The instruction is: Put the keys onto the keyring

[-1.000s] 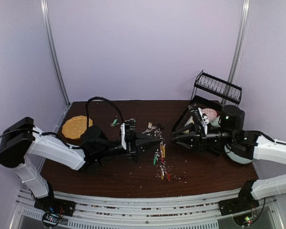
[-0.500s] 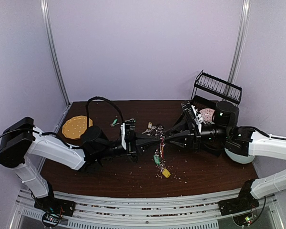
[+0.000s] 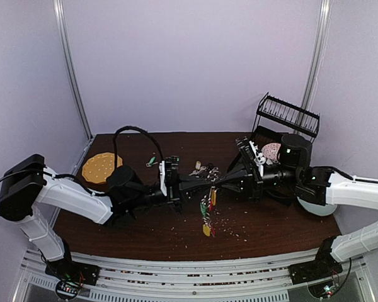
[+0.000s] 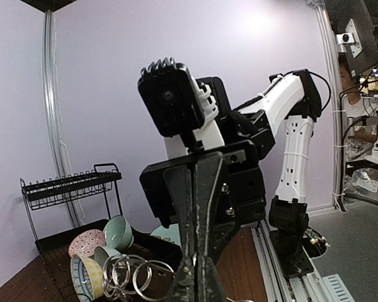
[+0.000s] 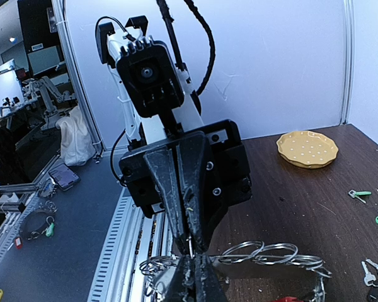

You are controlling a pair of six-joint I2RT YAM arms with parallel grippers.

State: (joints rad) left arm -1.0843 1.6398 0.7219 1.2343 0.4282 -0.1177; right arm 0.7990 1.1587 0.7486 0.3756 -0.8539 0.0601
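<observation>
Since a second earlier the right gripper (image 3: 218, 183) had crossed the gap and gone from wide open to fully closed, tip to tip with the left gripper (image 3: 208, 185); the hanging strand had swung. The keyring (image 3: 211, 196) hung from that meeting point, tagged keys (image 3: 206, 212) dangling under it, above the table (image 3: 176, 242). The left jaws were clamped tight on the keyring. The right jaws were closed too, but whether they caught the chain or nothing could not be told.

Risks: two tips pinching one spot could tug the chain out of the left grip, and a swinging strand could shed keys. Loose keys (image 3: 201, 168) lay beyond, not yet threaded.

Hidden: the ring's open end was not visible, and the key count was too small to read.
</observation>
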